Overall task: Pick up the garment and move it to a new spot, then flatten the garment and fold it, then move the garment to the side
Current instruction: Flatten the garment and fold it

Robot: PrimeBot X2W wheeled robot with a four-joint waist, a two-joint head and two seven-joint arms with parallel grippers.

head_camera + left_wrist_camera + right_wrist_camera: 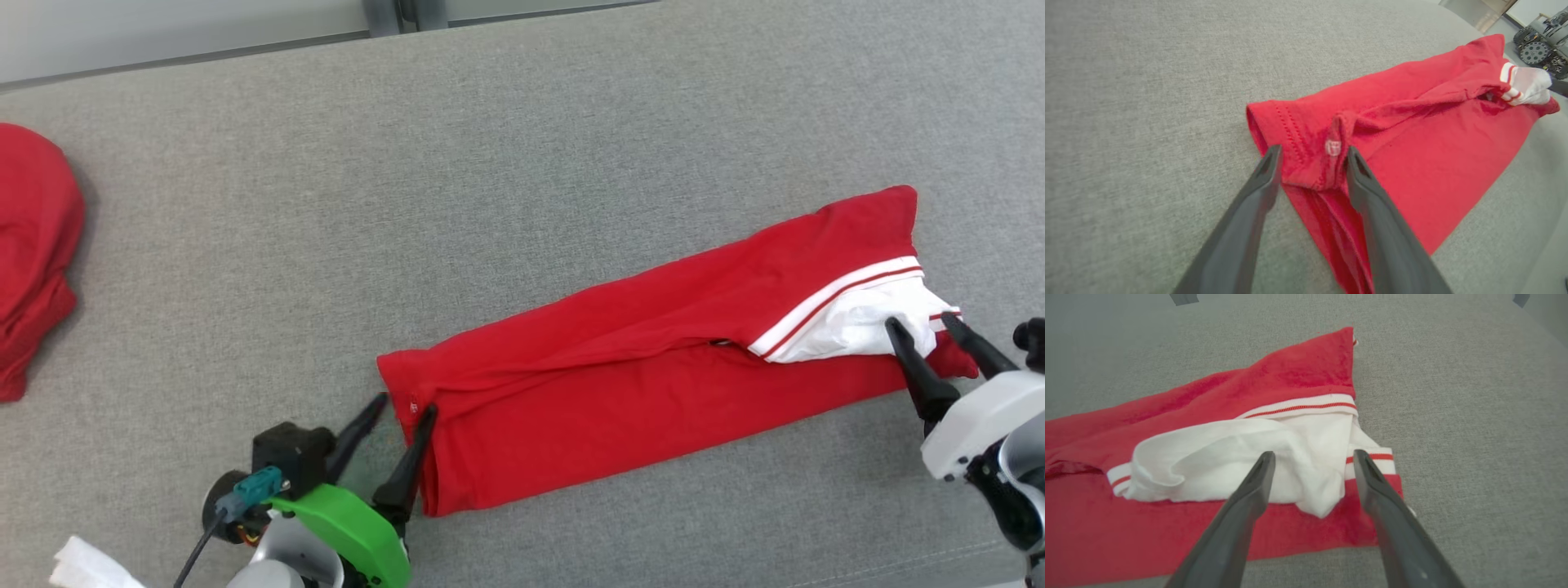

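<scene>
Presently the garment (653, 367) lies flat on the grey surface (490, 163), folded lengthwise into one long red band running diagonally, its white-trimmed end (849, 318) toward the robot's right. The left gripper (404, 406) stands at the hem end with jaws apart, the hem corner lying loose between the fingers and not pinched. The right gripper (919, 321) stands at the trimmed end, jaws likewise apart over the white fabric, clamping nothing. Assessment: relocation and flattening appear complete and a first fold is made. A crosswise fold looks outstanding, as does the move to the side. A separate red cloth (33, 245) sits well apart at the left edge.
</scene>
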